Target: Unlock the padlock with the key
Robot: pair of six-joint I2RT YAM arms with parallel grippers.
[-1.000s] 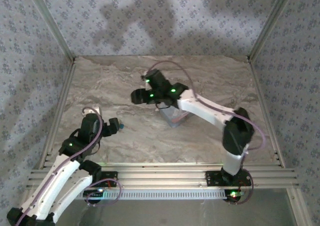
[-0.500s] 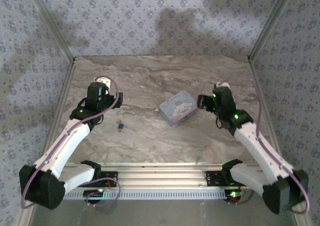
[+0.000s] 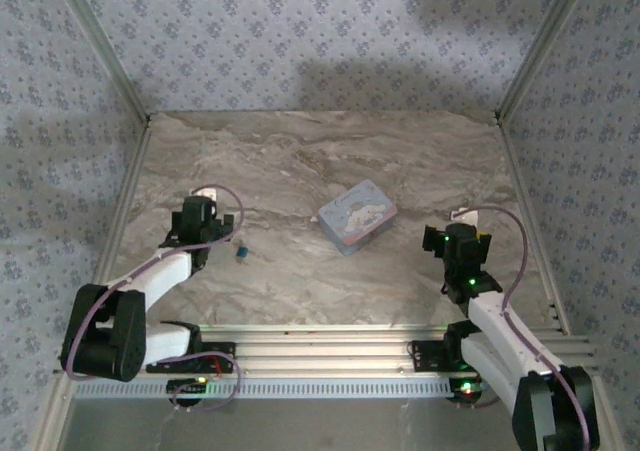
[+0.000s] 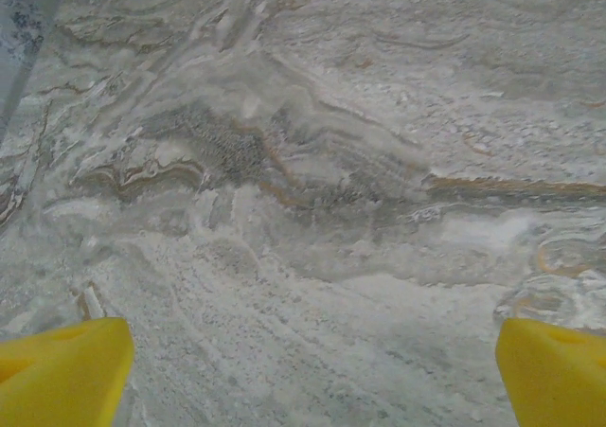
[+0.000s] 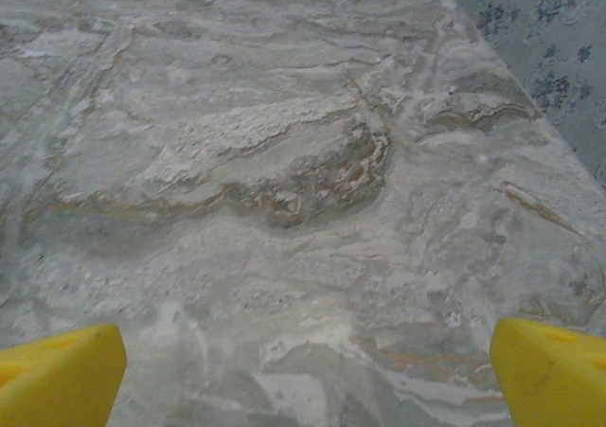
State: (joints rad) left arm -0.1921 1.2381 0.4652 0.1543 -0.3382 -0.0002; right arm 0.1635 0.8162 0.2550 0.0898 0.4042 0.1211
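Note:
The tiny dark bluish padlock [image 3: 241, 252] lies on the marble table [image 3: 300, 161], left of centre. My left gripper [image 3: 202, 213] sits just up and left of it, a short gap away, with the arm folded back. In the left wrist view the left gripper [image 4: 317, 380] is open, its yellow fingertips [image 4: 66, 370] wide apart over bare marble. My right gripper [image 3: 460, 239] is at the near right, well away from the padlock. It is open too [image 5: 308, 375], with nothing between its fingertips [image 5: 549, 370]. I cannot make out the key.
A light-blue cartoon-printed tin box [image 3: 357, 216] lies in the middle of the table, between the two grippers. Patterned walls with metal corner posts [image 3: 105, 61] enclose the table on three sides. The aluminium rail [image 3: 320, 346] runs along the near edge.
The right arm has left the tin and pulled back to the near right. The left arm folded back toward its base, its gripper now beside the padlock. The padlock lies free on the table.

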